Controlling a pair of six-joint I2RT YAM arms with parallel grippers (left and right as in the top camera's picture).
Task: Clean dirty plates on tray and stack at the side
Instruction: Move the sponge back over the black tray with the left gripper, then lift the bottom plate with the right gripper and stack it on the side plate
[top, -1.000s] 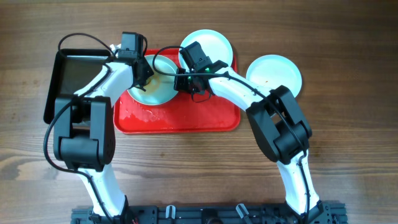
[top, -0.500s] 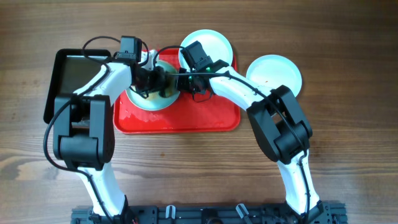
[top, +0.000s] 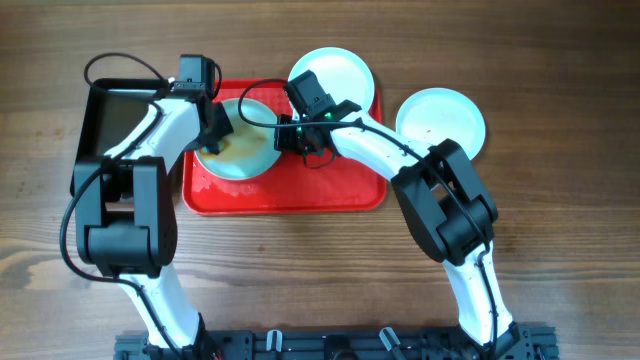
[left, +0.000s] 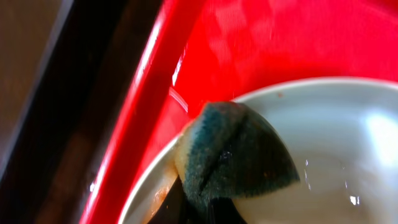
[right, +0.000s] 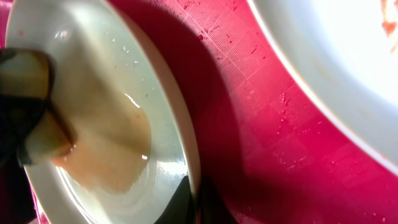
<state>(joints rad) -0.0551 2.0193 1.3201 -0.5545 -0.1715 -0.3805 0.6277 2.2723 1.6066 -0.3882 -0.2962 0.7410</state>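
Observation:
A pale plate (top: 245, 145) with a watery orange-brown smear lies on the left part of the red tray (top: 300, 190). My left gripper (top: 212, 135) is shut on a dark green sponge (left: 239, 155) and presses it on the plate's left rim (left: 336, 137). My right gripper (top: 285, 135) is shut on the plate's right rim (right: 124, 93), its fingers (right: 199, 202) pinching the edge. A second plate (top: 335, 72) with sauce specks sits at the tray's back right. A third plate (top: 440, 120) lies on the table right of the tray.
A black metal pan (top: 110, 120) stands directly left of the tray, close to the left arm. Water film shines on the tray's front left (top: 225, 185). Bare wooden table (top: 320, 260) lies in front of the tray.
My left gripper swept the sponge from the plate's middle right to its left rim. The right gripper shifted slightly left, still on the rim.

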